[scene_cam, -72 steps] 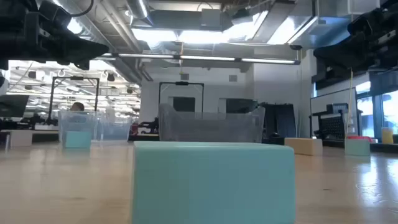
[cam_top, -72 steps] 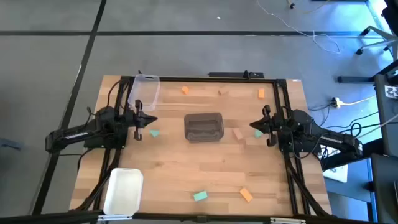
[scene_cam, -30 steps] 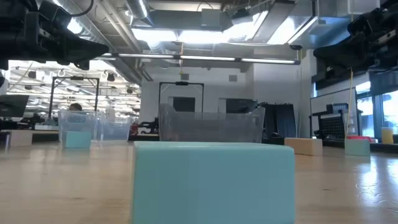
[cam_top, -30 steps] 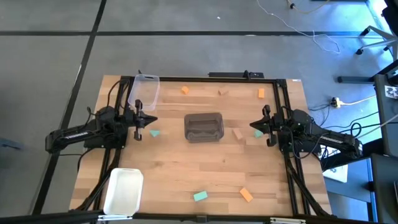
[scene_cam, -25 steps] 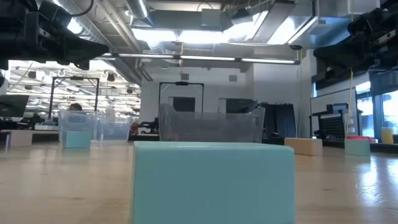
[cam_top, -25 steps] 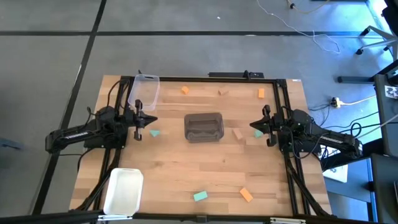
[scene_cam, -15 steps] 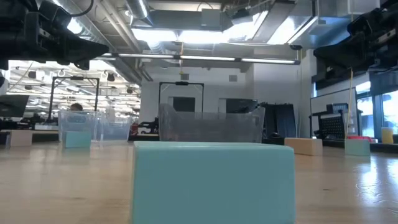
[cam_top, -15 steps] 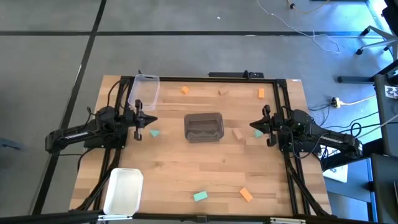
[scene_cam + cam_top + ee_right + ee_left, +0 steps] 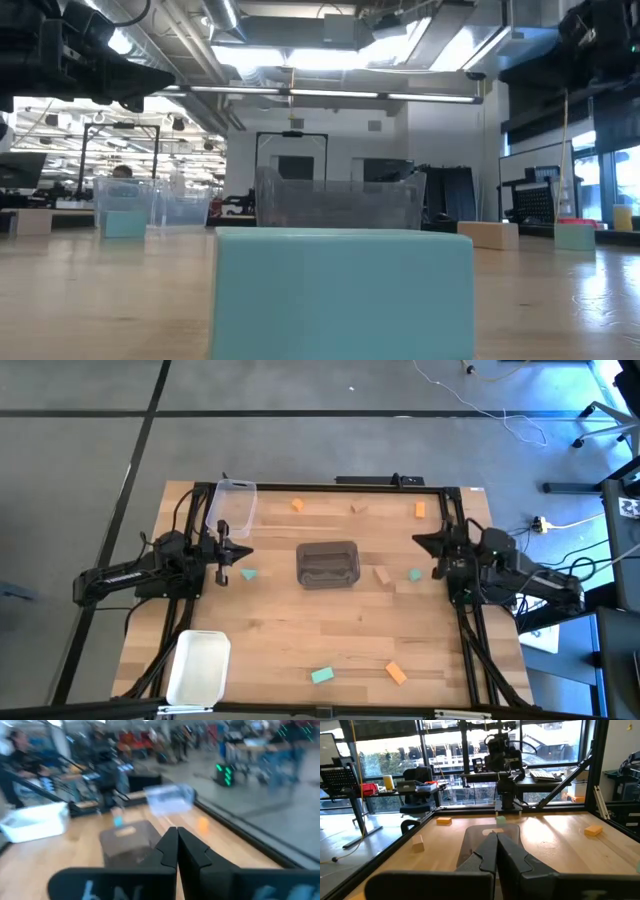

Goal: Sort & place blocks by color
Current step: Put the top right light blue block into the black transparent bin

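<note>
End effectors left (image 9: 244,552) and right (image 9: 420,543) pinched empty, flanking gray bin (image 9: 328,564) mid-table.

Right gripper (image 9: 421,541) swung toward the far edge of the surface (image 9: 350,620), uncovering the teal block (image 9: 414,574) it previously hid.

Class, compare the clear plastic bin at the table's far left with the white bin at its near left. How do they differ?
The clear plastic bin is see-through, showing the wood beneath; the white bin is opaque. The clear plastic bin lies at the far edge, beyond the left pincer; the white bin lies at the near edge. Both are rounded rectangles.
</note>
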Motion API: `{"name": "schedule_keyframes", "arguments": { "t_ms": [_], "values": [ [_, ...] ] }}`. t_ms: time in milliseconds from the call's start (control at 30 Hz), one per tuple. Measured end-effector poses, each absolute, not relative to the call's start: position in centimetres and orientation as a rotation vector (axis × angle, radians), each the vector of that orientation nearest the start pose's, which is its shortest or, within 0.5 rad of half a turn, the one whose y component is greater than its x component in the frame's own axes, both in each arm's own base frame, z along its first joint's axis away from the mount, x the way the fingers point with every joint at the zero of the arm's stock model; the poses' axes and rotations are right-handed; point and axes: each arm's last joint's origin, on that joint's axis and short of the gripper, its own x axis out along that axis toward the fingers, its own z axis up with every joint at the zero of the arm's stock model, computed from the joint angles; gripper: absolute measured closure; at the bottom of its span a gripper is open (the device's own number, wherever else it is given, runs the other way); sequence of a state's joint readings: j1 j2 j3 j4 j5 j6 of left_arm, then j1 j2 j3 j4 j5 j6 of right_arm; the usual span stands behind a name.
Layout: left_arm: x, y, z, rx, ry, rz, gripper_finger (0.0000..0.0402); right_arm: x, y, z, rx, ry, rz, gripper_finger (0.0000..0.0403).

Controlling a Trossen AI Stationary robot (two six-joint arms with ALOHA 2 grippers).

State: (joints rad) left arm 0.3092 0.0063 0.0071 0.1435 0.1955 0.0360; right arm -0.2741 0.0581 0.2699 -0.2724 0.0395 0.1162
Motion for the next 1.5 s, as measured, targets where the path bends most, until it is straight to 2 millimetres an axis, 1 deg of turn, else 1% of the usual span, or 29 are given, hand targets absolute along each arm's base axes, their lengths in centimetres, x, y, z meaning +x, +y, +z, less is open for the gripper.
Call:
{"name": "schedule_keyframes", "arguments": {
  "t_ms": [67,133,233,333,500,600,667,733,800,900,1000,1067,1233,1367,1433,1500],
  "values": [
    [9.3,2.4,17.9,0.080,-0.137,0.117,0.0401,7.3,-2.3,23.6,0.166,0.100,-0.357,0.0401],
    [9.3,2.4,17.9,0.156,-0.132,0.139,0.0401,7.1,-2.3,24.7,0.212,0.171,-0.386,0.0401],
    [9.3,2.5,17.9,0.269,-0.120,0.184,0.0401,7.8,-2.5,26.2,0.317,0.207,-0.415,0.0401],
    [9.3,2.6,17.9,0.316,-0.114,0.207,0.0401,8.6,-2.7,27.7,0.405,0.262,-0.437,0.0402],
    [9.3,2.6,18.0,0.328,-0.116,0.221,0.0401,9.6,-3.0,29.5,0.603,0.500,-0.537,0.0402],
    [9.3,2.7,18.0,0.317,-0.115,0.247,0.0401,10.1,-3.1,30.3,0.692,0.683,-0.606,0.0402],
    [9.3,2.7,18.0,0.306,-0.116,0.246,0.0401,10.4,-3.1,30.8,0.724,0.815,-0.615,0.0403],
    [9.3,2.7,18.0,0.298,-0.117,0.249,0.0401,10.8,-3.0,31.0,0.737,0.937,-0.582,0.0400],
    [9.3,2.7,18.0,0.297,-0.115,0.260,0.0401,11.4,-3.1,31.1,0.758,1.029,-0.566,0.0394],
    [9.2,2.8,18.0,0.296,-0.115,0.266,0.0401,12.2,-3.2,31.0,0.776,1.105,-0.562,0.0378],
    [9.2,2.8,18.0,0.271,-0.118,0.263,0.0401,13.3,-3.2,30.6,0.827,1.173,-0.454,0.0357],
    [9.2,2.8,18.0,0.234,-0.123,0.261,0.0401,13.9,-3.3,30.2,0.836,1.214,-0.416,0.0338],
    [9.3,2.8,18.0,0.175,-0.131,0.253,0.0401,15.2,-3.6,29.0,0.854,1.345,-0.434,0.0284],
    [9.3,2.7,18.0,0.160,-0.133,0.246,0.0401,16.4,-4.0,28.0,0.810,1.413,-0.423,0.0247],
    [9.3,2.7,18.0,0.160,-0.133,0.246,0.0401,16.9,-4.3,27.5,0.791,1.442,-0.466,0.0237],
    [9.3,2.7,18.0,0.160,-0.133,0.246,0.0401,17.4,-4.6,26.8,0.797,1.464,-0.559,0.0233]
  ]
}}
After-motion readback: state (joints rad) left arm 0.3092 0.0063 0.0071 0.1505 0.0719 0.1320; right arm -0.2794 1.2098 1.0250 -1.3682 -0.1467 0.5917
